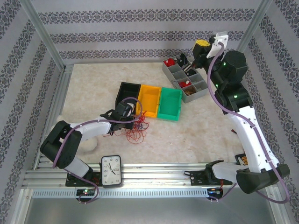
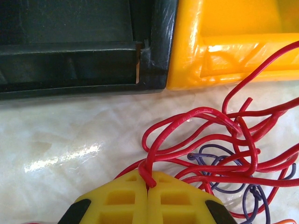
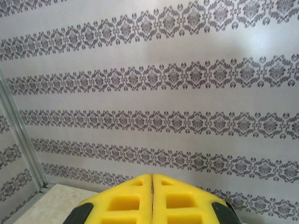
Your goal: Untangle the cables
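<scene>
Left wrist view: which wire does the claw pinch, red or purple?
A red wire; the left claw is shut on it, purple wires lie loose.

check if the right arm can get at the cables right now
Probably not yet: the right gripper is raised near the back wall, far from the cables, which the left gripper pinches.

Around me stand white walls (image 1: 140,18) papered in bands of grey ornament, meeting at metal posts (image 1: 43,35). I work over a pale, marbled surface (image 1: 201,135), glossy enough to catch soft light as a bright streak. Ribbed metal rails (image 1: 154,173) edge its near side.
</scene>
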